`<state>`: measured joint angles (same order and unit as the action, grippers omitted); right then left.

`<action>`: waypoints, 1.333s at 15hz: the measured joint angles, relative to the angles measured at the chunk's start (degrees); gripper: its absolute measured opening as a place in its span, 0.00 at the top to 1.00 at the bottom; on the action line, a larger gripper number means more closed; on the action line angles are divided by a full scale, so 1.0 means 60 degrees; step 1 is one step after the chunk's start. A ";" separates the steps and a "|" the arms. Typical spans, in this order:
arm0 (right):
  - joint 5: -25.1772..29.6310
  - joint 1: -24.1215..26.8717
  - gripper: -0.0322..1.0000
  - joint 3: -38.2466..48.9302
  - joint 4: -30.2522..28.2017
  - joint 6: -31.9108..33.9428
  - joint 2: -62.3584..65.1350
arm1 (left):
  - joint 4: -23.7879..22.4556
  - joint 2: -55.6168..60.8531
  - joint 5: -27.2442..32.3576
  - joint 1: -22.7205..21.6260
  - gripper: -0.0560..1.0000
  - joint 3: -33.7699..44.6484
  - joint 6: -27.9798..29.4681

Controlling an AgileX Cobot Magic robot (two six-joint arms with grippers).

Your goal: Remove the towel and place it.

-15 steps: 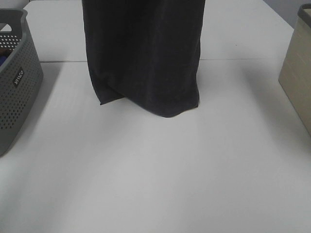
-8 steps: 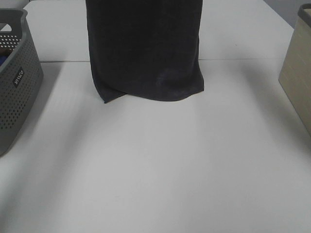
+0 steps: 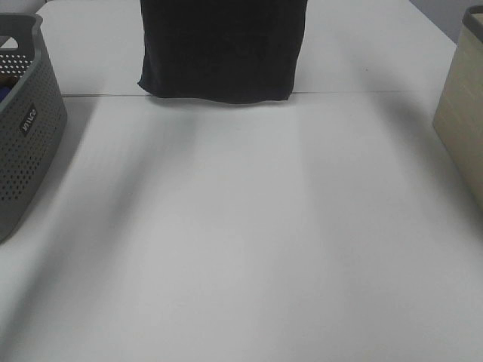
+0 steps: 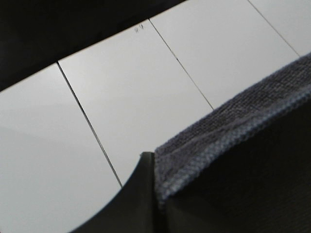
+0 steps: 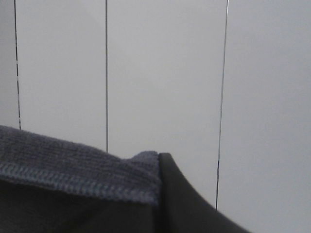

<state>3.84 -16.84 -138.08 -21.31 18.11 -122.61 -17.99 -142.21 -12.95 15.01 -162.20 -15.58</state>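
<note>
The dark navy towel (image 3: 223,49) hangs flat from above the top of the exterior high view, and its bottom edge swings free over the far part of the white table (image 3: 241,249). Neither arm shows in that view. In the left wrist view my left gripper (image 4: 153,162) is shut on a hemmed top corner of the towel (image 4: 218,131), with one dark finger (image 4: 138,199) pressed against the cloth. In the right wrist view my right gripper (image 5: 159,162) is shut on the other hemmed corner of the towel (image 5: 73,165), beside a dark finger (image 5: 182,199).
A grey perforated basket (image 3: 23,128) stands at the table's left edge, with something dark blue inside. A beige box (image 3: 462,113) stands at the right edge. A seam (image 3: 362,93) crosses the table at the back.
The towel has been lifted. Its bottom edge has risen from near the middle of the table up to the seam at the back, and the folded lower corner has straightened.
</note>
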 joint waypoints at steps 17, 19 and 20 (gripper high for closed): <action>0.9377 0.0038 0.96 0.0000 0.4192 -0.3457 0.1241 | 0.2998 0.1375 1.3570 0.0573 0.95 0.0048 0.0372; 1.0819 0.0038 0.96 0.0000 0.4431 -0.3734 0.1337 | 0.3342 0.1738 1.3732 0.0573 0.95 0.0363 0.1375; 1.0924 0.0048 0.96 0.0048 0.4431 -0.3801 0.1366 | 0.3543 0.2101 1.3732 0.0573 0.95 0.1003 0.1585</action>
<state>69.39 -16.56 -137.80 5.27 -4.70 -114.42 3.27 -129.60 69.44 18.45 -156.19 -6.07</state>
